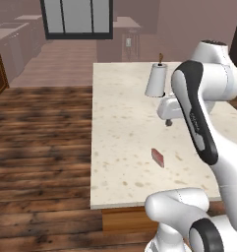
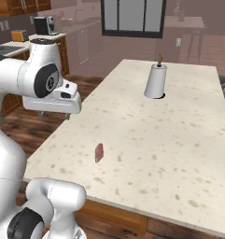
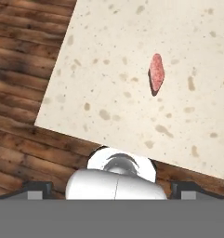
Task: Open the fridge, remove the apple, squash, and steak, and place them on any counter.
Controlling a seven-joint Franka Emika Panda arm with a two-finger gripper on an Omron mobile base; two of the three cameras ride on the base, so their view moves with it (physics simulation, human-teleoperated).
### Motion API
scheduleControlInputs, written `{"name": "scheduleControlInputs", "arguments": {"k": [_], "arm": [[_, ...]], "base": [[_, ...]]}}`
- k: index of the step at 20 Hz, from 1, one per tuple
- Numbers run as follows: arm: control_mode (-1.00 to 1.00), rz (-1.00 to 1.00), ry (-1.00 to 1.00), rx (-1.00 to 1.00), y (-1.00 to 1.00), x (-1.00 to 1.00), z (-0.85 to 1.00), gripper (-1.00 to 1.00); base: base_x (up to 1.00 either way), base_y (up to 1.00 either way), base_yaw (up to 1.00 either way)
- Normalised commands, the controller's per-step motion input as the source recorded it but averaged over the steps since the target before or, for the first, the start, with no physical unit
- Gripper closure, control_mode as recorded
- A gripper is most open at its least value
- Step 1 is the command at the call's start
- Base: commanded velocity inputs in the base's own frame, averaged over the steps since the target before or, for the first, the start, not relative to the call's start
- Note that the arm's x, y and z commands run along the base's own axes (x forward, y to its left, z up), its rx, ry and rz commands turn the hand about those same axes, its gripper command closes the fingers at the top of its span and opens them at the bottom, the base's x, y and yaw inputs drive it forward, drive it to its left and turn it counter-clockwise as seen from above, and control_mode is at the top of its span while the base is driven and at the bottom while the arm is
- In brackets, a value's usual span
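Tool point(image 1: 168, 122) fingers stand wide apart, gripping nothing, raised above the pale beige speckled stone desk point(image 1: 120, 128). Small flat pinkish-red steak point(image 1: 158, 157) lies on that desk, near its front edge, well apart from the white paper-towel roll point(image 1: 156, 80) at the far end.

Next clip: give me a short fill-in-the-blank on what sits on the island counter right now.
1. The steak lies on the ____.
2. The gripper above the counter holds ____.
3. The white paper towel roll stands ____ on the counter.

Missing words: counter; nothing; upright
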Motion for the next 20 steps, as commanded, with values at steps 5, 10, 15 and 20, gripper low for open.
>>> {"name": "scheduleControlInputs", "arguments": {"k": [5,10,15,20], "arm": [[-1.0,-0.06,-0.14,0.0,0.0,-0.47,0.14,-1.0],[-1.0,-0.01,0.0,0.0,0.0,-0.07,0.0,-1.0],[1.0,0.0,0.0,0.0,0.0,0.0,0.0,-1.0],[1.0,0.0,0.0,0.0,0.0,0.0,0.0,-1.0]], "base": [[0.0,0.0,0.0],[0.0,0.0,0.0],[-0.02,0.0,0.0],[-0.88,-0.24,-0.03]]}}
